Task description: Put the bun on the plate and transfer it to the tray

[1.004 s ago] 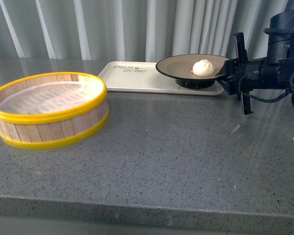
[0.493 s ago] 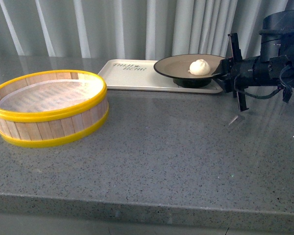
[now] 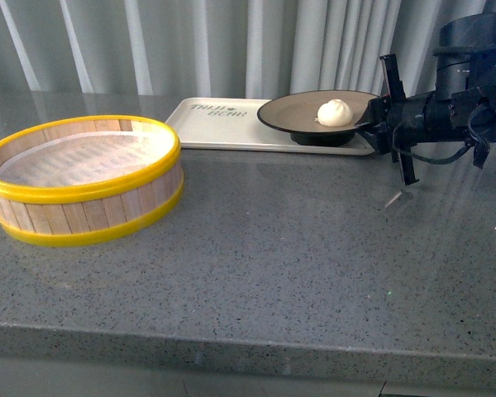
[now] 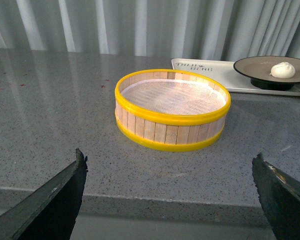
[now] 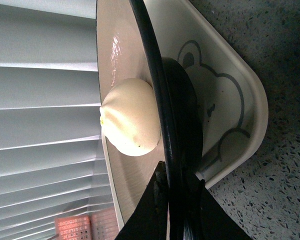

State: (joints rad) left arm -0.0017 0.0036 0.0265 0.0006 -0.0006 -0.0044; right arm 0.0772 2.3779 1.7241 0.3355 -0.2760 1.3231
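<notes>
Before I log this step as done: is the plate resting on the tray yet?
Cannot tell. The plate, carrying the bun, sits over the tray, its base at tray level, but the right gripper fingers pinch its rim.

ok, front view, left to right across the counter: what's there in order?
Steamer → tray → plate carrying the bun → right gripper, shut on the plate's rim. The plate sits over the tray's right end.
</notes>
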